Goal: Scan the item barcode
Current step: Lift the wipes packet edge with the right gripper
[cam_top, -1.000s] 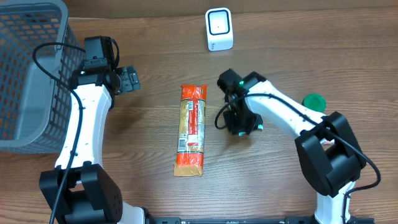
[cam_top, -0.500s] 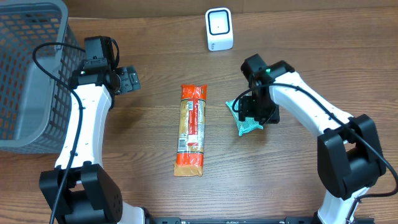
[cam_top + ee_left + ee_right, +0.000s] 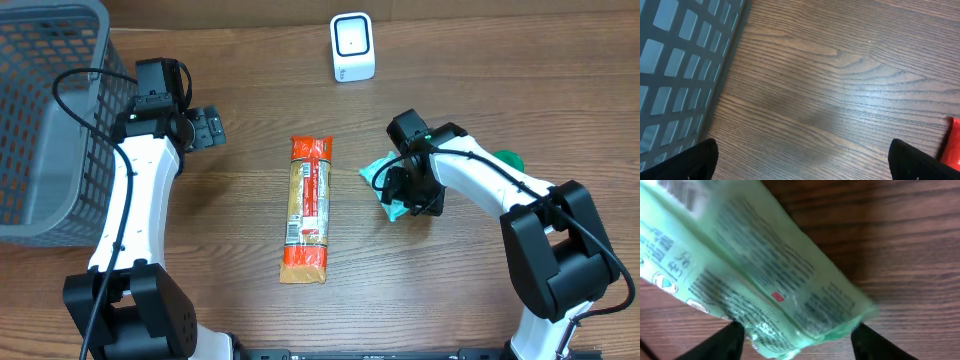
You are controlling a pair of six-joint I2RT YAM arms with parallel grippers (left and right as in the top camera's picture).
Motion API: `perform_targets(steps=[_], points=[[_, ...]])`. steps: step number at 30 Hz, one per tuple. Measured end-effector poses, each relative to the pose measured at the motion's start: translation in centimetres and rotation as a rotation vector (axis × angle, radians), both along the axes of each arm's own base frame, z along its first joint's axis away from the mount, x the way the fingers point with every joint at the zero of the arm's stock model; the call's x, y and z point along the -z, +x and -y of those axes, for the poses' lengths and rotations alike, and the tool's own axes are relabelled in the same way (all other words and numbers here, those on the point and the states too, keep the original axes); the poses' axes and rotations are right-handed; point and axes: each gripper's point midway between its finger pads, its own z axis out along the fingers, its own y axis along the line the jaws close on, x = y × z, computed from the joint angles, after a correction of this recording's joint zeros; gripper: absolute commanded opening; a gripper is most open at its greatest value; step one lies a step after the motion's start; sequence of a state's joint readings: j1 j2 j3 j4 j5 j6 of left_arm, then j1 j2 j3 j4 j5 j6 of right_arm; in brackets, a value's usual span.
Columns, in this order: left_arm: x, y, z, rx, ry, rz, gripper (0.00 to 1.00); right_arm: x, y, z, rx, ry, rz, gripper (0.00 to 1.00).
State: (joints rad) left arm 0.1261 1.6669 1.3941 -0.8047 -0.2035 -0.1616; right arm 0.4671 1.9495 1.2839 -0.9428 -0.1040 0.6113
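The green packet point(image 3: 380, 180) lies on the table point(image 3: 250, 60) right of centre, well apart from the scanner point(image 3: 352, 47) at the far edge. The right gripper point(image 3: 799, 336) straddles one end of it, and a loose or off-centre hold on such slippery film could let it slide out or twist on the lift, turning the barcode away. The wrist view is blurred, so whether those jaws pinch the packet or merely flank it cannot be told, and the barcode is perhaps the smudge near the top corner. The left gripper point(image 3: 208, 128) hangs spread wide and empty.
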Motion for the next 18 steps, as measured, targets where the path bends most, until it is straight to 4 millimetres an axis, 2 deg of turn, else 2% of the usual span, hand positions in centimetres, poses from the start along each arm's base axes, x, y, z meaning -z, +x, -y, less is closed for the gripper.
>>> perform_targets(steps=[10, 15, 18], points=[[0.0, 0.0, 0.0, 0.0, 0.0, 0.0, 1.0, 0.0, 0.3, 0.6, -0.167, -0.031, 0.037, 0.7], [0.0, 0.0, 0.0, 0.0, 0.0, 0.0, 1.0, -0.1, 0.3, 0.4, -0.188, 0.004, 0.026, 0.7], [0.0, 0.0, 0.0, 0.0, 0.0, 0.0, 1.0, -1.0, 0.3, 0.7, -0.17, 0.021, -0.002, 0.71]])
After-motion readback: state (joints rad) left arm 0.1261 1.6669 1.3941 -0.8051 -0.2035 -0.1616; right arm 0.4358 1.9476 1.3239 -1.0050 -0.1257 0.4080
